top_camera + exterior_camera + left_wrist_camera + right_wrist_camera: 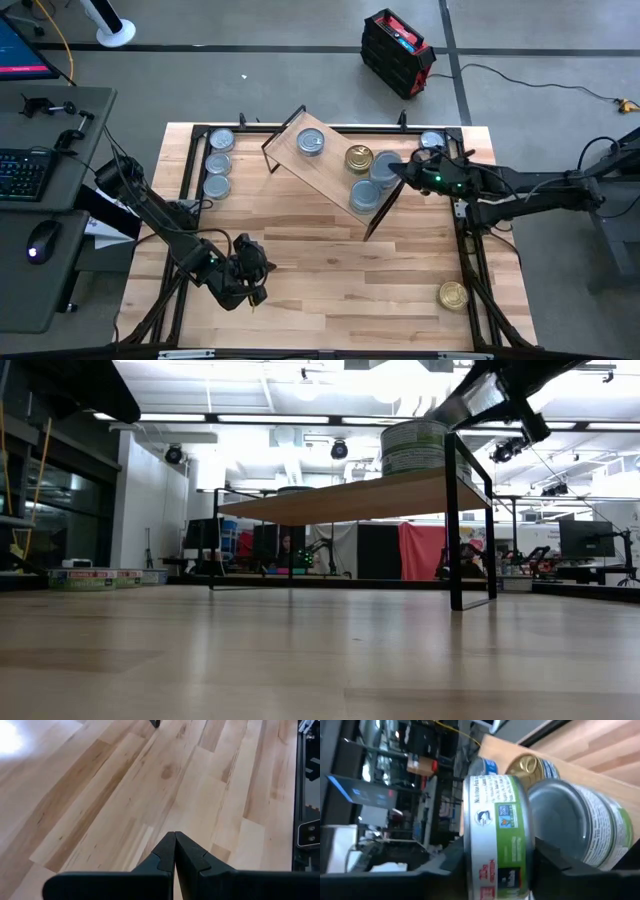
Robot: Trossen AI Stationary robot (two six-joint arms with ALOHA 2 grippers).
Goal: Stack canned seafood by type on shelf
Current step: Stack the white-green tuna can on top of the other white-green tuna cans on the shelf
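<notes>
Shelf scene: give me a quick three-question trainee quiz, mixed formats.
1. True or false: the left gripper holds a can.
2. Which gripper is at the shelf? A) left B) right C) both
3. Fill in: the lone can near the table's front right corner has a ____ top.

Key:
1. False. It is shut on nothing, over bare table.
2. B. The right gripper has a green-labelled can between its fingers.
3. Gold.

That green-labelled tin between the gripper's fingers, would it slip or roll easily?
Probably stiff: the green-labelled tin looks like metal. Its smooth label may be slippery between the right gripper fingers. Being round, it could roll on its side; flat on the shelf it likely stays put.
</notes>
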